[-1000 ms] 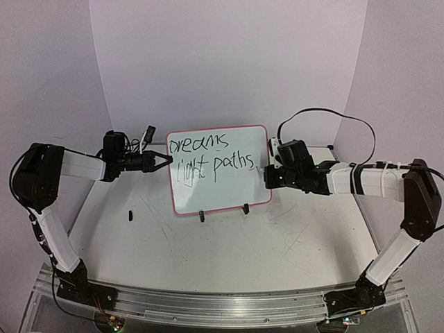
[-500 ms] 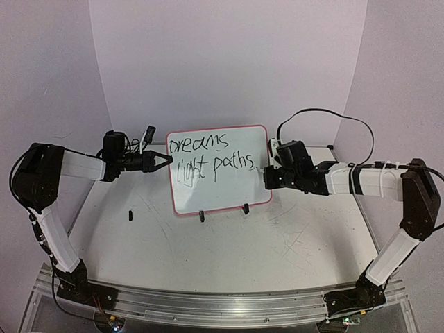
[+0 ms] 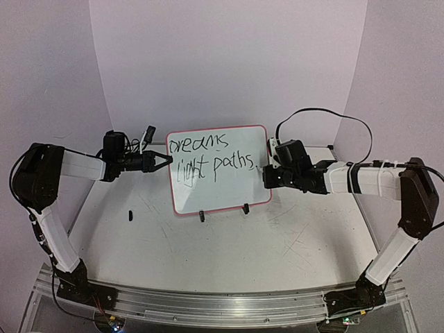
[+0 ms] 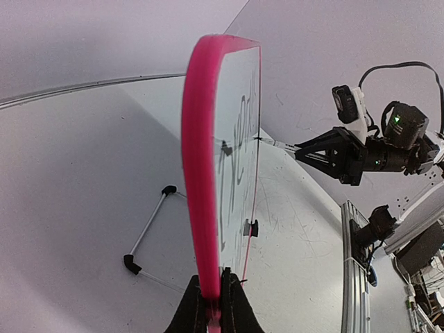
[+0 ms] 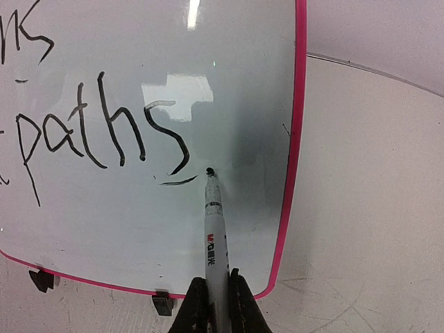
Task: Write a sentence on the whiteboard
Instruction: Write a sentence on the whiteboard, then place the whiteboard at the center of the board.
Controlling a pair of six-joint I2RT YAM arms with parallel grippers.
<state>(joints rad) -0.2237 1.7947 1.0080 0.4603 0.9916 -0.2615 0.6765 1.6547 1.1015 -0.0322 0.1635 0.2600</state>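
Over on the left, the left gripper (image 3: 164, 160) reaches in sideways and is clamped on the left edge of the whiteboard (image 3: 222, 195). From the left wrist its fingers (image 4: 196, 312) pinch the pink frame tight, though the bottom of the shot cuts them off. That view takes the board almost edge-on, so the writing is squeezed into unreadable streaks. Behind the board, a thin wire leg (image 4: 149, 229) with black end caps rests on the table (image 3: 208, 257). A small dark object (image 3: 130, 215) lies on the table below the left gripper, too small to identify. Centre stage, the whiteboard stands near the back of the table on two black clip feet (image 3: 202, 216), leaning slightly. From above, the sentence (image 3: 208, 158) reads "dreams" over "light paths." in black. Moving right, the right gripper (image 3: 267, 177) sits just beside the board's right edge, and from above its body hides most of the marker. The right wrist view shows the fingers shut on the marker (image 5: 214, 239), again cropped at the bottom. The tip rests on a black dot just right of the "s" in "paths". Only "ns" of the upper word makes it into that shot, and "light" is cut off at the left edge.
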